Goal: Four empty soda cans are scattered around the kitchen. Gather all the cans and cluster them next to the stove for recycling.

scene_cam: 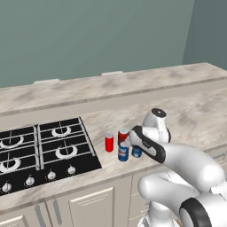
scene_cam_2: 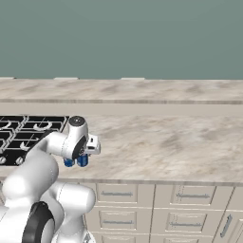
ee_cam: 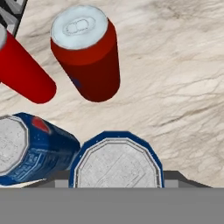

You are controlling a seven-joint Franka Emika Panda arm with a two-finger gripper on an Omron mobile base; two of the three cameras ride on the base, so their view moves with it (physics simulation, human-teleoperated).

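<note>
Four soda cans stand clustered on the counter just right of the stove [scene_cam: 44,153], whose corner shows [ee_cam: 12,13] in the hand view. Two are red [scene_cam: 109,142] [scene_cam: 123,134], also seen from above [ee_cam: 22,72] [ee_cam: 89,52]. One blue can [scene_cam: 123,153] [ee_cam: 30,148] stands beside them. My gripper [scene_cam: 137,149] [scene_cam_2: 81,156] [ee_cam: 116,177] points straight down over the second blue can [scene_cam: 137,152] [scene_cam_2: 83,161] [ee_cam: 116,164], shut on it from both sides. That can's base sits at counter level, close to the other blue can [scene_cam_2: 69,162].
The marble counter [scene_cam: 195,115] runs wide to the right of the cans. A raised ledge [scene_cam: 133,84] lines the back wall. Cabinet drawers [scene_cam_2: 190,195] sit under the front edge.
</note>
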